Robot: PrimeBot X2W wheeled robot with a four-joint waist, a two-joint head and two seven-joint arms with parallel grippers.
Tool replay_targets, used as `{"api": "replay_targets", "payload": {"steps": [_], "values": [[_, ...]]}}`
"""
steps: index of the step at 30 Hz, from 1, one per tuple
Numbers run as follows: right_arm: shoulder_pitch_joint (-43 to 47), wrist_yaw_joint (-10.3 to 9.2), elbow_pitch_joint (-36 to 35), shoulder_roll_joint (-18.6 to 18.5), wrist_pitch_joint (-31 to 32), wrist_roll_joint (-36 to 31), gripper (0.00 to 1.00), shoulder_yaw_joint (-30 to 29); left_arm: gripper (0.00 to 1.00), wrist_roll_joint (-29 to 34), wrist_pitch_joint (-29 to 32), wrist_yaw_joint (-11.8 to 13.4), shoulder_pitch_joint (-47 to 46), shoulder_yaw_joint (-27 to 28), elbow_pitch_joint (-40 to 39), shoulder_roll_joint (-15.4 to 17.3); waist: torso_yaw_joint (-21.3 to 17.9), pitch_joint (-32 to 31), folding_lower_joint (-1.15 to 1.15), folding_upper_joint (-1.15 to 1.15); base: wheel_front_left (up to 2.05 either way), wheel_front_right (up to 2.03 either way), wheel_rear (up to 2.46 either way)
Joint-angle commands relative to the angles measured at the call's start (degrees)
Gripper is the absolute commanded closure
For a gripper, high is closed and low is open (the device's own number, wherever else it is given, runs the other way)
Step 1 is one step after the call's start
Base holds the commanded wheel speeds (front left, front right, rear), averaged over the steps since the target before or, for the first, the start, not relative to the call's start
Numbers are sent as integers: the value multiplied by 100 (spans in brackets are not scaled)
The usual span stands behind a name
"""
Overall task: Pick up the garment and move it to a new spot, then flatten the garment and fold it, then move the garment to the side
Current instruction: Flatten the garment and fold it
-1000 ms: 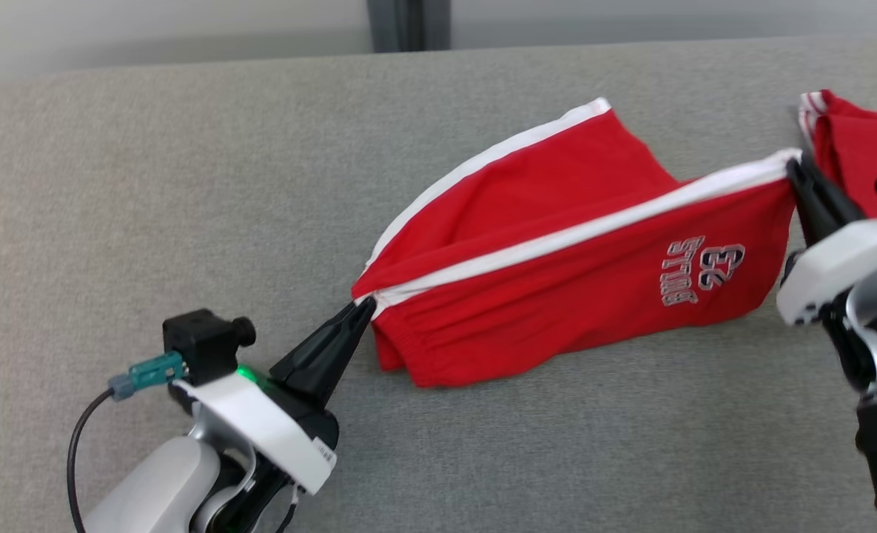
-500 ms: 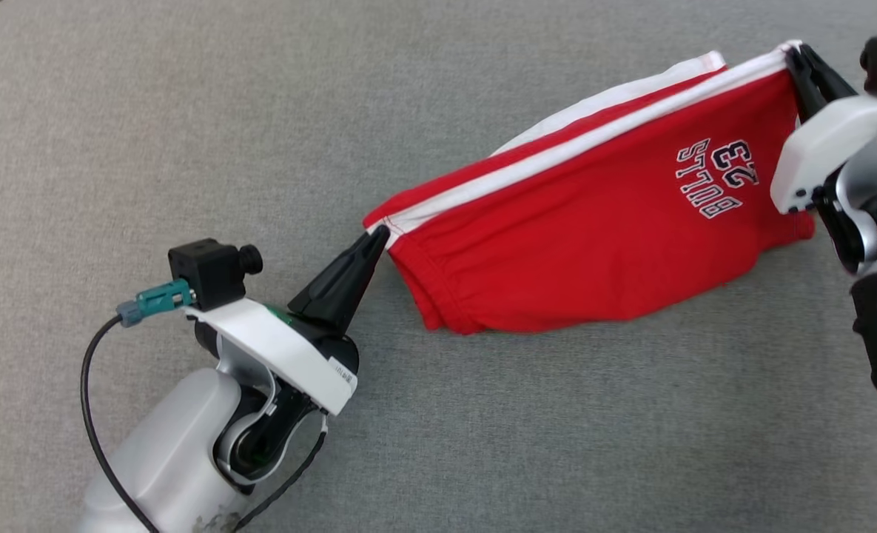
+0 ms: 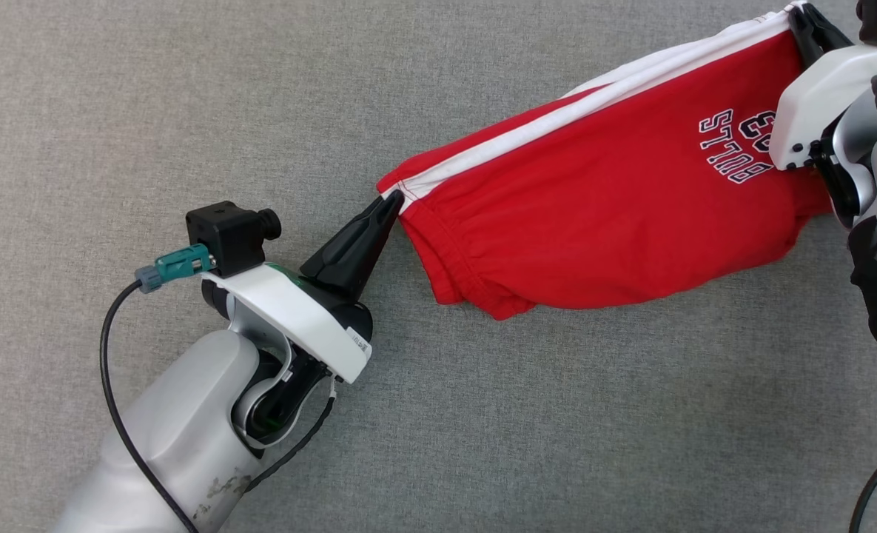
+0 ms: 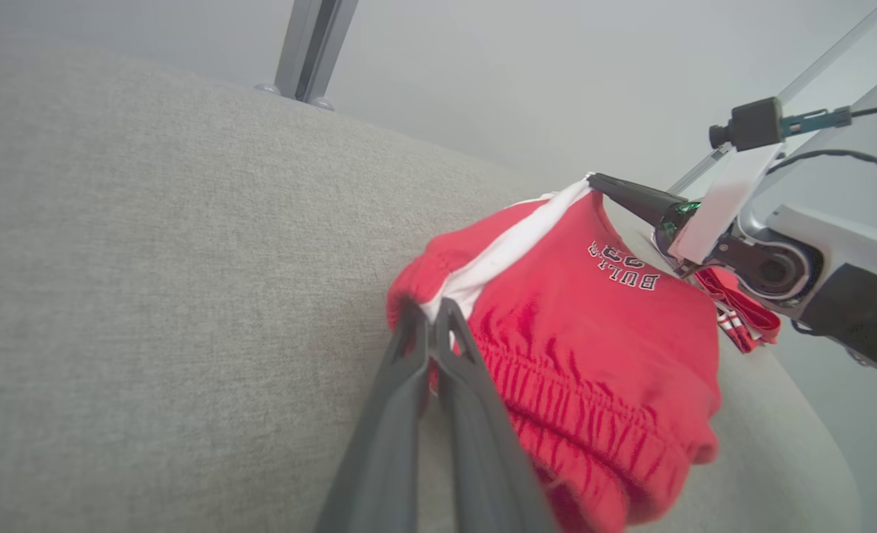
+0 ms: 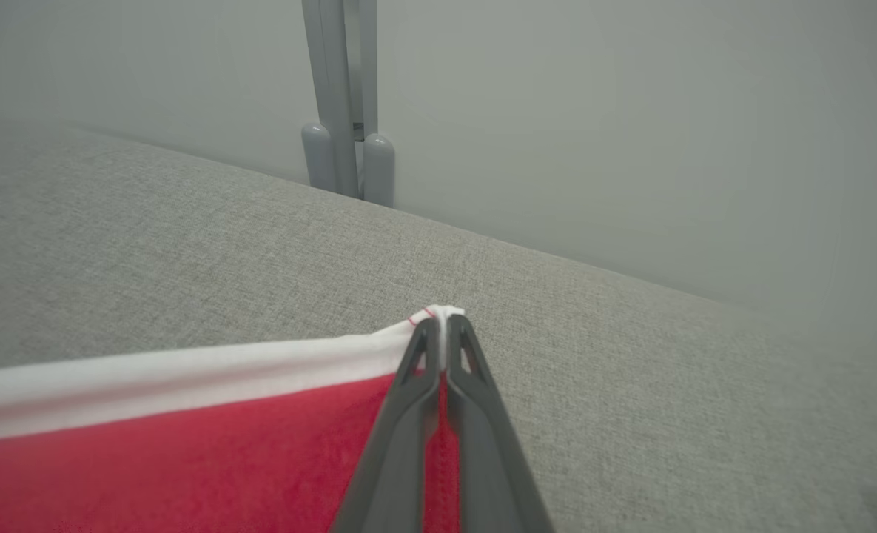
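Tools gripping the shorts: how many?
2. Left tool pinches the shorts at the white-striped waistband corner; right tool pinches the striped corner at the leg end. Both are shut on cloth.

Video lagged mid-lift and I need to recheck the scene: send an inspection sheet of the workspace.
Surface: grey fabric top, flat.
Job's things: red shorts with a white side stripe, stretched between both arms, lower edge sagging.
Clutter: a second red-and-white cloth behind the right arm.
End effectors: left end effector shut on the shorts' waistband corner; right end effector shut on the leg-hem corner.
Cables: black cable with a teal plug loops off the left wrist, apart from the shorts.
Surroundings: plain grey wall, metal post.
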Motion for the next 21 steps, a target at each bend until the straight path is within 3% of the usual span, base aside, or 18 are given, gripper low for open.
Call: {"api": "replay_targets", "payload": {"steps": [1,3,4,5,6,7,8,14,18,21], "values": [[-76,-4,49,-12,-57,-19,100,-3,100,4,-39,-7,-99,-12,30,9,0,12,0,0,0,0,0],[-153,-4,210,17,-133,-86,98,16,97,-1,-94,-7,-162,-67,106,19,-2,33,0,0,0,0,0],[-192,-4,280,29,-178,-106,79,16,82,-11,-102,-7,-187,-96,165,16,-1,41,0,0,0,0,0],[-223,-4,338,37,-240,-136,52,6,60,-9,-118,-8,-214,-114,227,14,-2,44,0,0,0,0,0],[-246,-4,388,48,-314,-167,0,-2,41,-8,-132,-8,-250,-132,288,1,-6,42,0,0,0,0,0],[-260,-4,443,60,-389,-184,0,-19,9,-22,-134,-8,-270,-148,354,-12,-14,36,0,0,0,0,0],[-264,-4,487,76,-490,-225,0,-33,0,-24,-146,-8,-285,-170,408,-18,-25,22,0,0,0,0,0],[-74,-4,517,204,-1080,-328,0,-192,0,202,-366,69,-224,-233,767,34,-150,-262,0,0,0,0,0],[309,-4,243,421,-1225,-224,0,-262,0,539,-609,392,78,-111,732,125,-280,-615,0,0,0,0,0],[788,-4,-346,562,-1241,-34,0,-264,0,823,-687,723,474,104,498,190,-364,-894,0,0,0,0,0]]}}
